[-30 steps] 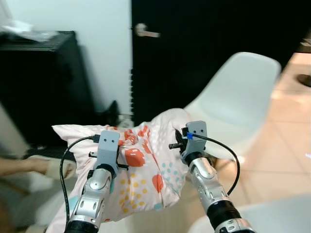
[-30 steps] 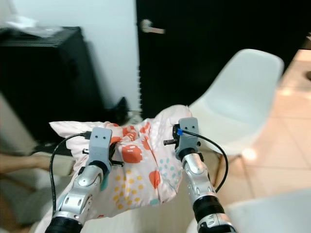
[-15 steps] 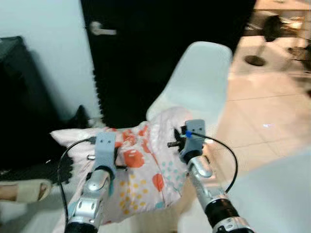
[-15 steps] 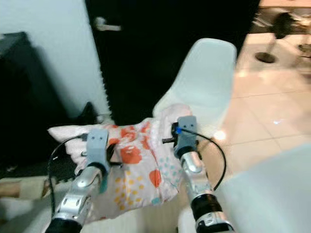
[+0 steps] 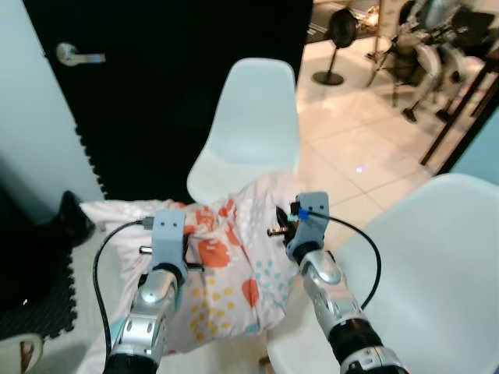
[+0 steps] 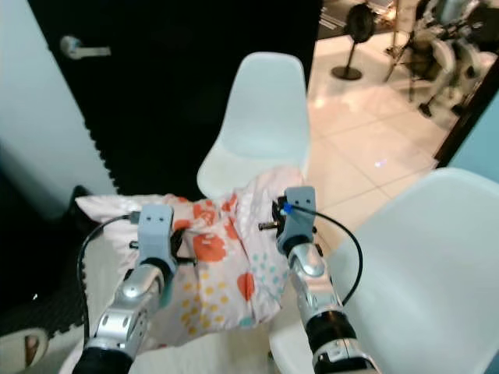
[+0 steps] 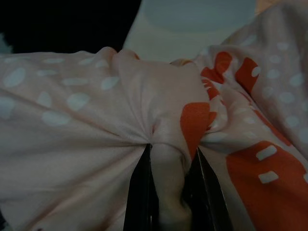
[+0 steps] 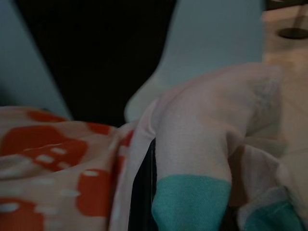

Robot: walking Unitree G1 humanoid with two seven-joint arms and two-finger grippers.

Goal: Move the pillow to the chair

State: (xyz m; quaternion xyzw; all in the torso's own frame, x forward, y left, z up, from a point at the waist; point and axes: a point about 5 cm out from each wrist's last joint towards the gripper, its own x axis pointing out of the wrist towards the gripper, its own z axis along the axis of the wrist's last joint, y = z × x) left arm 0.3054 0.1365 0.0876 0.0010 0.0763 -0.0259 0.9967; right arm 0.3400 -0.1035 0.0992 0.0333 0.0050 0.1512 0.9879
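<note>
Fingers [image 7: 144, 192] of both grippers — left [image 7: 168, 202], right [image 8: 159, 202] — clamp one pillow [image 5: 226, 273]; two white chairs [image 5: 249, 125] nearby.

Far left, a black door [image 5: 179, 86] stands shut, its silver lever handle [image 5: 78, 56] catching light beside a pale wall [image 5: 27, 132]. A ridged black foam strip [image 5: 90, 160] runs down the door's edge. Near left, a black floor mat [image 5: 35, 308] lies on the ground. To the right, glossy beige tiles [image 5: 366, 148] stretch away to a black standing fan [image 5: 339, 35] and blurred exercise equipment [image 5: 425, 51].
</note>
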